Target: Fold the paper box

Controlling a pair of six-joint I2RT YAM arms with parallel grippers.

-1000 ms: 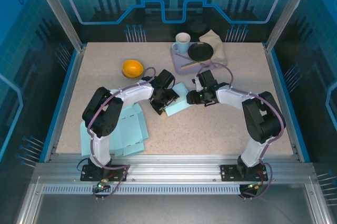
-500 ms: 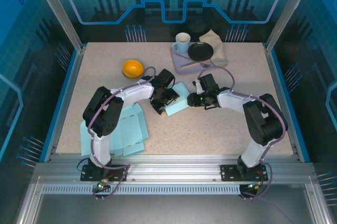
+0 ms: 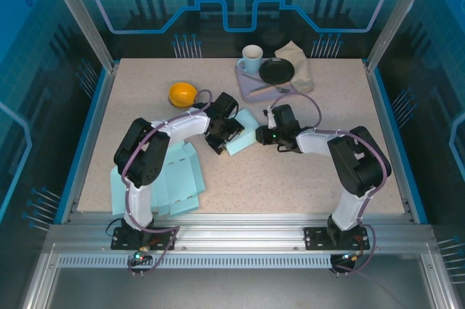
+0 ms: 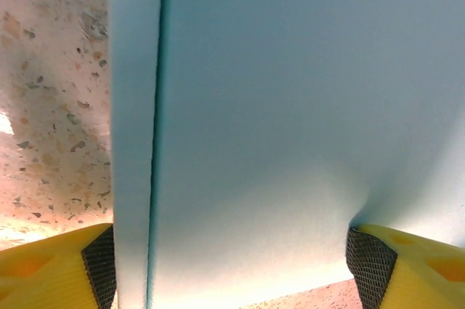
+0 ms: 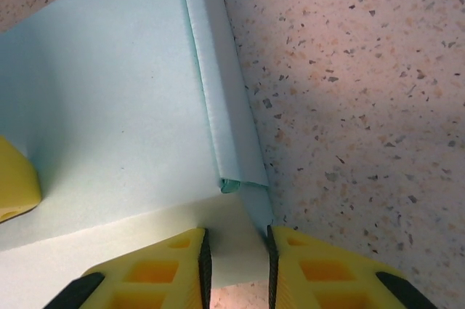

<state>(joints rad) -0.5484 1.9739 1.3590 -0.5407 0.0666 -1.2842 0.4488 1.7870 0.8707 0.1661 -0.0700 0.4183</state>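
Your paper box (image 3: pixel 243 133) sits close to the middle of the worktop (image 3: pixel 305 178), with an arm reaching in from either side. The left pincer (image 3: pixel 227 138) is at the box's 9 o'clock and the right pincer (image 3: pixel 260 135) at its 3 o'clock.

From the left wrist you see a pale blue panel of the box (image 4: pixel 276 120) running from one pad to the other. The fingers (image 4: pixel 370 269) stand wide apart and the paper dimples where it meets the right-hand pad, so this pincer (image 4: pixel 232 265) is clamped across the box's width.

From the right wrist, the box (image 5: pixel 109 120) shows a folded seam running toward 12 o'clock. The right pincer (image 5: pixel 236 265) has its fingers almost together, with a corner of a pale flap lying in the narrow gap. You cannot tell whether they press on that flap.

Around the box, an orange bowl (image 3: pixel 183 94) lies at its 10 o'clock. A white mug (image 3: pixel 252 57), a black dish (image 3: pixel 277 70) and a beige cloth (image 3: pixel 299 58) are grouped between 12 and 1 o'clock. A pile of flat blue sheets (image 3: pixel 171 182) lies at 7 o'clock, near the left arm's base.
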